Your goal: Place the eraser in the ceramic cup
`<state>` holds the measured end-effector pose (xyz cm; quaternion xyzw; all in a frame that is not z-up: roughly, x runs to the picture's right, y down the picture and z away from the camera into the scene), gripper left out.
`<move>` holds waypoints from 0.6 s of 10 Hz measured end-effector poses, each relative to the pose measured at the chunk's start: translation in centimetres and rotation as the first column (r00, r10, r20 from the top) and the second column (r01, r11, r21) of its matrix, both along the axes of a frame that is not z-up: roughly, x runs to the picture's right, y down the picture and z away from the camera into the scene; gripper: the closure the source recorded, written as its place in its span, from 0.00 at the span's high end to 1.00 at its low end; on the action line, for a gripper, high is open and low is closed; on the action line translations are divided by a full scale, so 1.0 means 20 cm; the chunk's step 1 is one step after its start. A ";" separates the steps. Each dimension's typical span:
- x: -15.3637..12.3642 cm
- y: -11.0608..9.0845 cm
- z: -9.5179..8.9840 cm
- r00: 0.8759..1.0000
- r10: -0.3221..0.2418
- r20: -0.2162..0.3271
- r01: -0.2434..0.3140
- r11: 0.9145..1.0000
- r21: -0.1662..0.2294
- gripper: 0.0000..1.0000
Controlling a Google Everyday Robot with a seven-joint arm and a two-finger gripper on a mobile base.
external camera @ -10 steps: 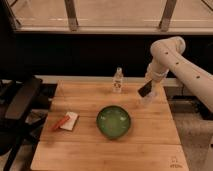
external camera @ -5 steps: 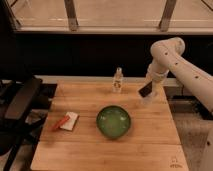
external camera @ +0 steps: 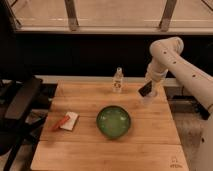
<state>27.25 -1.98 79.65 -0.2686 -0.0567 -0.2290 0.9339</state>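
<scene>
The black block [external camera: 145, 88] is part of my opening gripper [external camera: 148, 86] at the end of the white arm, at the table's far right. Its pale, see-through fingers hang over the wooden table [external camera: 150, 135] right of the bottle; I cannot tell whether their lower end touches anything.
A green bowl [external camera: 113, 121] sits mid-table. A clear bottle [external camera: 118, 80] stands at the far edge. A white pad with a red pen [external camera: 66, 121] lies at the left. A black chair [external camera: 20, 102] stands left of the table.
The gripper has moved very slightly, staying over the table. Nothing else has moved.
</scene>
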 end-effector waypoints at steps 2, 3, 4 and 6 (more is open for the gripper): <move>0.03 -0.02 0.02 1.000 0.016 -0.010 -0.016 1.000 0.005 0.56; 0.06 -0.01 0.03 0.999 0.032 -0.018 -0.032 0.999 0.005 0.68; 0.09 0.00 0.04 0.999 0.046 -0.024 -0.046 0.999 0.000 0.76; 0.12 0.04 0.05 0.997 0.067 -0.029 -0.067 0.998 -0.011 0.80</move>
